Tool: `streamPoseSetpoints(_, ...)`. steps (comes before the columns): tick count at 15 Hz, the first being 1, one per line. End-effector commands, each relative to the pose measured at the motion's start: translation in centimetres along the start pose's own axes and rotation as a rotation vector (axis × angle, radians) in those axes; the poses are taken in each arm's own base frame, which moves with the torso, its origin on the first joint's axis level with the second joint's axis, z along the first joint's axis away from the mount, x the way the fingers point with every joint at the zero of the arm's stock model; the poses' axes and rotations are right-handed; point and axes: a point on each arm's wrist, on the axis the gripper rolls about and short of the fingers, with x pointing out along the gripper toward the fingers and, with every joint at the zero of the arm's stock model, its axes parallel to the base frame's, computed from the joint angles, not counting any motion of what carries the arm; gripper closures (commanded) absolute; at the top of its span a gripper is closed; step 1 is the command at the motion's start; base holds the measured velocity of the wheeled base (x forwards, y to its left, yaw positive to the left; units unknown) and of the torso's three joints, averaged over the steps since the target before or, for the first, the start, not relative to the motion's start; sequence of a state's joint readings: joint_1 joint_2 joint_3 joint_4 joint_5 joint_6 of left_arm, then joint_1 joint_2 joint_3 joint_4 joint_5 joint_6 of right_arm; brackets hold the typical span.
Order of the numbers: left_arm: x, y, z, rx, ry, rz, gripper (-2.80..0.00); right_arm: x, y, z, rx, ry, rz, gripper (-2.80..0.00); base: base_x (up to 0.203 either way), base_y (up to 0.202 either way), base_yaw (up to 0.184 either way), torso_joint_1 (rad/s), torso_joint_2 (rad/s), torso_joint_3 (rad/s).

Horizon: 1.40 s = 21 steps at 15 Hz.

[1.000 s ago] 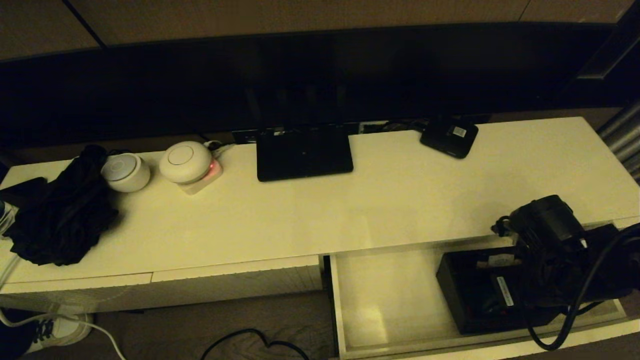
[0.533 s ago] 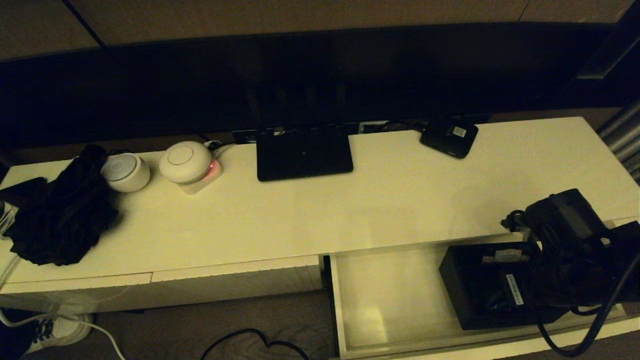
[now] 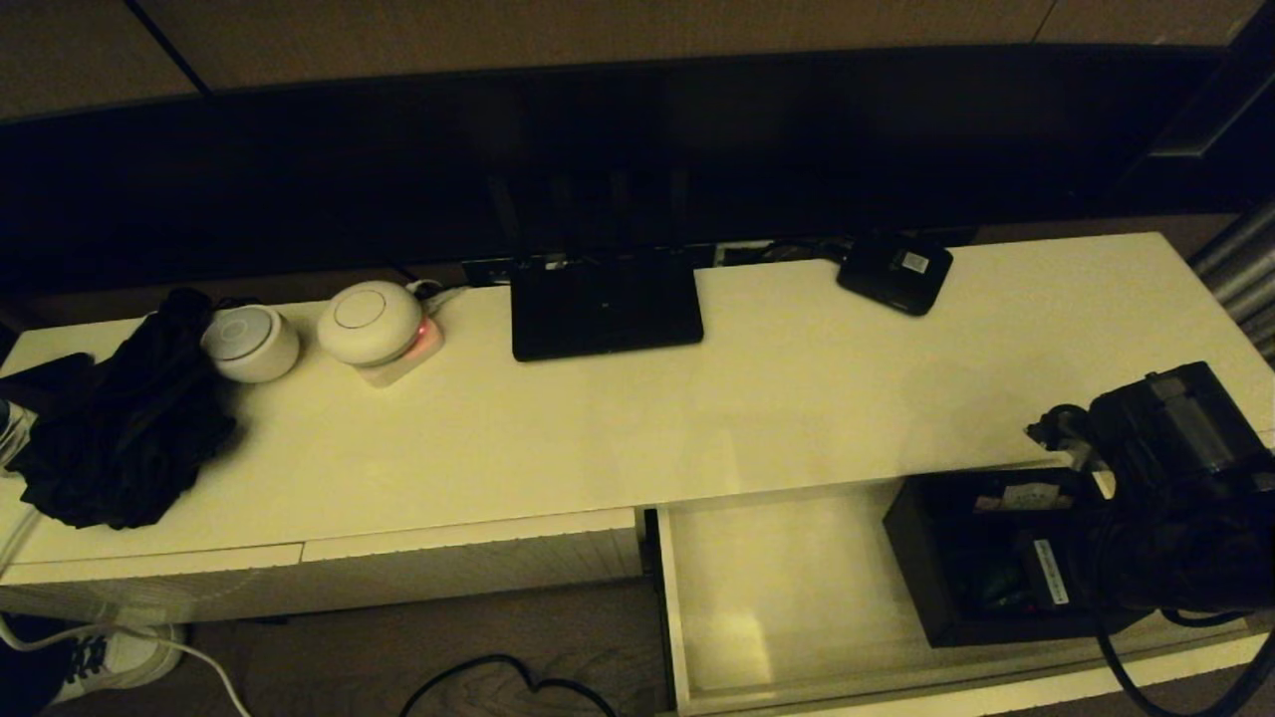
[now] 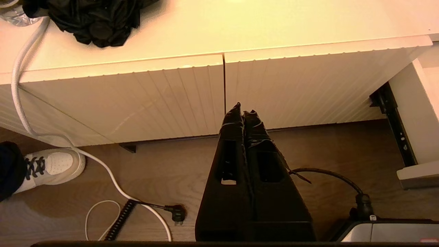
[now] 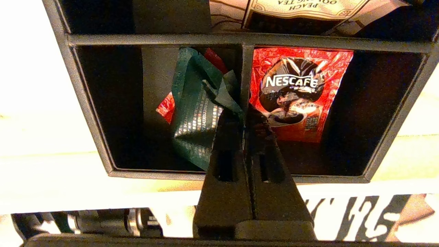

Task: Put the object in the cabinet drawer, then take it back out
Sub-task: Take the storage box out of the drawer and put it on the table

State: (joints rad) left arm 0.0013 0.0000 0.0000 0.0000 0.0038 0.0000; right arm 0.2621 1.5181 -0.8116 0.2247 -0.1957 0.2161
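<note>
The black divided box (image 3: 956,568) is held up off the floor in the right part of the open cabinet drawer (image 3: 777,588), whose pale floor shows to the box's left. My right arm (image 3: 1175,478) reaches down into the box. In the right wrist view my right gripper (image 5: 244,111) is shut on the box's middle divider (image 5: 244,68). A red Nescafe packet (image 5: 298,92) lies on one side of the divider and a green packet (image 5: 195,116) on the other. My left gripper (image 4: 244,109) hangs shut and empty above the floor, before the closed ribbed fronts (image 4: 154,96).
On the cabinet top (image 3: 757,398) stand a black router (image 3: 606,304), a small flat black device (image 3: 894,271), two white round devices (image 3: 371,321) and a black cloth (image 3: 125,428). Cables (image 3: 498,682) and a white shoe (image 3: 110,657) lie on the floor.
My right arm has moved slightly up, and the black box has risen with it inside the drawer. The left arm has not moved.
</note>
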Motion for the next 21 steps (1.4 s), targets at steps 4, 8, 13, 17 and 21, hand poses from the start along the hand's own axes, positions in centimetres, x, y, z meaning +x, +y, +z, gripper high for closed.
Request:
streamPoseSetpoints(4, 0.0, 0.0, -0.1, 0.000, 0.003, 0.000, 0.00, -2.2, -0.1, 1.5, 0.013, -0.071, 0.010, 0.00, 0.000, 0.000, 0.000, 0.000, 0.00, 0.000)
streamPoseSetpoints(8, 0.0, 0.0, -0.1, 0.000, 0.004, 0.001, 0.00, -3.6, 0.0, 3.0, 0.017, -0.105, 0.017, 0.00, 0.000, 0.000, 0.000, 0.000, 0.00, 0.000)
streamPoseSetpoints(13, 0.0, 0.0, -0.1, 0.000, 0.003, 0.001, 0.00, -4.1, 0.6, 5.2, -0.004, -0.146, 0.010, 0.00, 0.000, 0.000, 0.000, 0.000, 0.00, 0.000)
streamPoseSetpoints(17, 0.0, 0.0, -0.1, 0.000, 0.003, 0.001, 0.00, -4.2, 0.8, 5.2, -0.033, -0.149, 0.014, 0.00, 0.000, 0.000, 0.000, 0.000, 0.00, 0.000)
streamPoseSetpoints(21, 0.0, 0.0, -0.1, 0.000, 0.003, 0.001, 0.00, -3.5, 0.6, 3.9, -0.039, -0.102, 0.006, 0.00, 0.000, 0.000, 0.000, 0.000, 0.00, 0.000)
